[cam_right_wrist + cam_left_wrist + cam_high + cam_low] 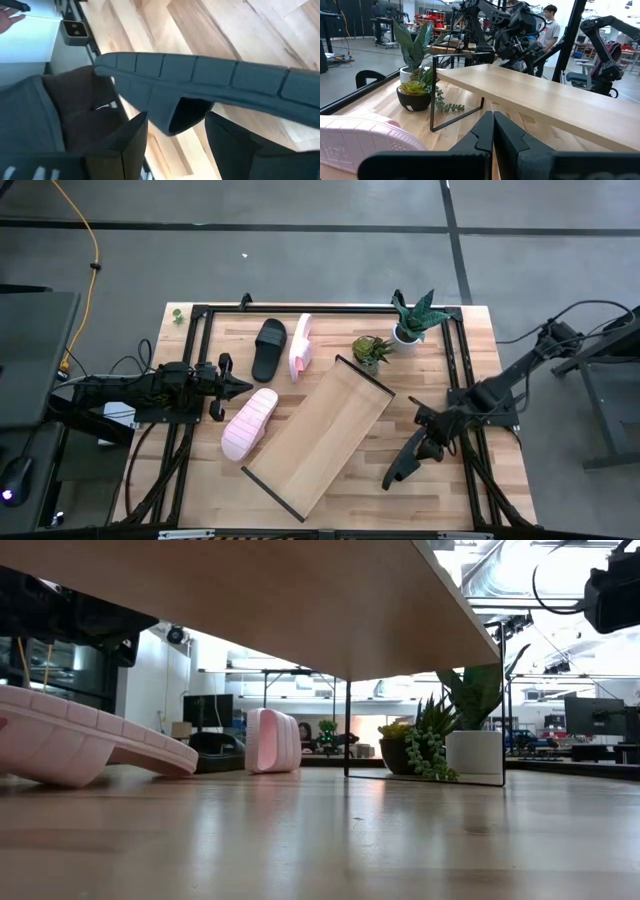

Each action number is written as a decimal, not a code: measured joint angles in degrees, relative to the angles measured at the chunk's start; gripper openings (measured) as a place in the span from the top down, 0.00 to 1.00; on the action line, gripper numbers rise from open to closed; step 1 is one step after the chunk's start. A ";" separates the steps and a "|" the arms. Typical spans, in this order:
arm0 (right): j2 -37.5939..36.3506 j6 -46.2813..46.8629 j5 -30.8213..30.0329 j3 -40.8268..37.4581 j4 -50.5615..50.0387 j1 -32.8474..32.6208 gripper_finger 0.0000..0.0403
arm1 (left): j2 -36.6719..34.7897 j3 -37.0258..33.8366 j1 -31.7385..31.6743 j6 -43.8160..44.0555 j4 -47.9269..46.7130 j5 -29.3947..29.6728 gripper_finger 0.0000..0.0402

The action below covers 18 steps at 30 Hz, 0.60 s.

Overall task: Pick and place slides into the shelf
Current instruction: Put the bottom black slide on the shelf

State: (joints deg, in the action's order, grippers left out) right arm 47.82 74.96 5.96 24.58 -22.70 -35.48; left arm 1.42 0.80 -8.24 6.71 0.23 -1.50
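Observation:
The shelf (320,435), a light-wood board in a thin black frame, stands slantwise mid-table. One black slide (270,348) lies flat at the far left. A pink slide (300,348) stands on its edge beside it, and another pink slide (250,423) lies by the shelf's left end. A second black slide (403,463) lies near the table's right edge, right of the shelf. My right gripper (428,442) is open over its far end, and its fingers flank the strap (185,115). My left gripper (240,387) waits shut at the left edge, pointing level. My right gripper comes at the black slide slanting down from the table's right side. One finger (132,142) stands on each side of the strap. Whether they touch it I cannot tell.
Two potted plants (415,320) (372,350) stand at the far edge beside the shelf's far end. A black metal frame (455,370) runs along the table's edges. A bare strip of tabletop lies between the shelf and the right-hand frame rail.

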 joint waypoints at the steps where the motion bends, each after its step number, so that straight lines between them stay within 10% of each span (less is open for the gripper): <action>1: 0.51 0.02 -0.37 0.00 0.29 -0.20 0.53 | 0.00 -0.01 0.01 0.01 0.00 0.00 1.00; 18: 8.81 -0.48 -2.16 0.00 9.87 -3.01 0.53 | -0.01 -0.01 0.01 0.01 0.00 0.00 1.00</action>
State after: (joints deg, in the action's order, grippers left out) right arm 56.64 74.48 3.80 24.58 -12.82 -38.48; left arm 1.41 0.80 -8.23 6.72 0.23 -1.50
